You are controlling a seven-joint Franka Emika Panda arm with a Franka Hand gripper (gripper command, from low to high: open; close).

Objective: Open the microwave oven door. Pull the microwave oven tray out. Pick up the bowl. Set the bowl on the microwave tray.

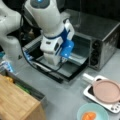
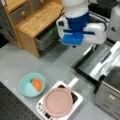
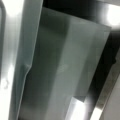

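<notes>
**Door down, arm at the oven mouth**

The pincer [image 1: 55, 62] hangs low over the dropped microwave oven door [image 1: 67, 71]; whether it is apart or together, I cannot tell. The bowl [image 2: 32, 85] sits apart on the bench [image 2: 15, 65], toward a front view's bottom left.

Microwave oven door [image 1: 65, 71] lies open flat; teal bowl [image 2: 32, 84] holds an orange lump.

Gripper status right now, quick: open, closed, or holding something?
Gripper: low over the opened microwave oven door; whether the jaws are open, closed or holding anything cannot be told.
</notes>
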